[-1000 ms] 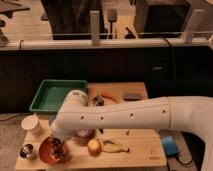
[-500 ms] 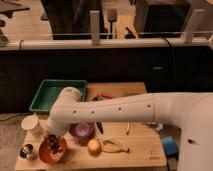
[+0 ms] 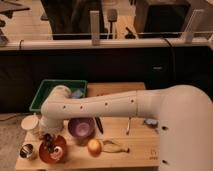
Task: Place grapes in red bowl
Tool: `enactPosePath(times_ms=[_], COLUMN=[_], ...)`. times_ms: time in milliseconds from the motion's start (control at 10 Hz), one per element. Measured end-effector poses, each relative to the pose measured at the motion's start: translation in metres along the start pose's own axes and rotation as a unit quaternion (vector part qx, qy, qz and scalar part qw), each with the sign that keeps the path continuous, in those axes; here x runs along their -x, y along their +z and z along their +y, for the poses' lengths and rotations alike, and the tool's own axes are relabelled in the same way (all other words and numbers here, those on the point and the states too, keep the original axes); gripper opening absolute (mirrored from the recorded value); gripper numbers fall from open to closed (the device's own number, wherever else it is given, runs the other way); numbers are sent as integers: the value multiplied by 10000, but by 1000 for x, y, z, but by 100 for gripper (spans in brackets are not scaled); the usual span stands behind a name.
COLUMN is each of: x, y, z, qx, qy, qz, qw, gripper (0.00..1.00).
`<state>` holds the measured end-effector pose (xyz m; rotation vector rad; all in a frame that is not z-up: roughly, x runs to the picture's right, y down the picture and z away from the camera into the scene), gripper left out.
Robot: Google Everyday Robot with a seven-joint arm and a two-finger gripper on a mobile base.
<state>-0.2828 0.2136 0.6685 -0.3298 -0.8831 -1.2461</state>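
Observation:
The red bowl (image 3: pixel 54 151) stands at the front left of the wooden table (image 3: pixel 140 150). My white arm reaches across from the right, and my gripper (image 3: pixel 47 141) hangs over the bowl's left half, just above its rim. A dark red-purple clump, the grapes (image 3: pixel 48 145), shows at the gripper's tip inside the bowl's outline. I cannot tell whether the grapes are held or resting in the bowl. Something pale also lies in the bowl.
A purple bowl (image 3: pixel 81 128) stands just right of the red bowl, with a yellowish onion (image 3: pixel 93 147) and a yellow peel-like item (image 3: pixel 115 147) in front. A metal cup (image 3: pixel 27 150) and a white cup (image 3: pixel 30 123) stand to the left. A green tray (image 3: pixel 46 93) is behind.
My arm has swung further left and the gripper has shifted a little to the left over the red bowl. The bowls and the onion have not moved.

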Motion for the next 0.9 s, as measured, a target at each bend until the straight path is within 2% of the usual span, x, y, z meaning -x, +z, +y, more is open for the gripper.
enactPosePath(times_ms=[100, 300, 600, 700, 900], x=[2, 7, 12, 13, 16], y=[4, 13, 19, 18, 14], z=[-3, -9, -14, -14, -15], qx=[56, 173, 271, 289, 385], qy=[-105, -318, -432, -445, -415], qz=[-39, -119, -151, -160, -159], qw=[9999, 9993, 9986, 9985, 9983], gripper=[25, 48, 76, 80, 80])
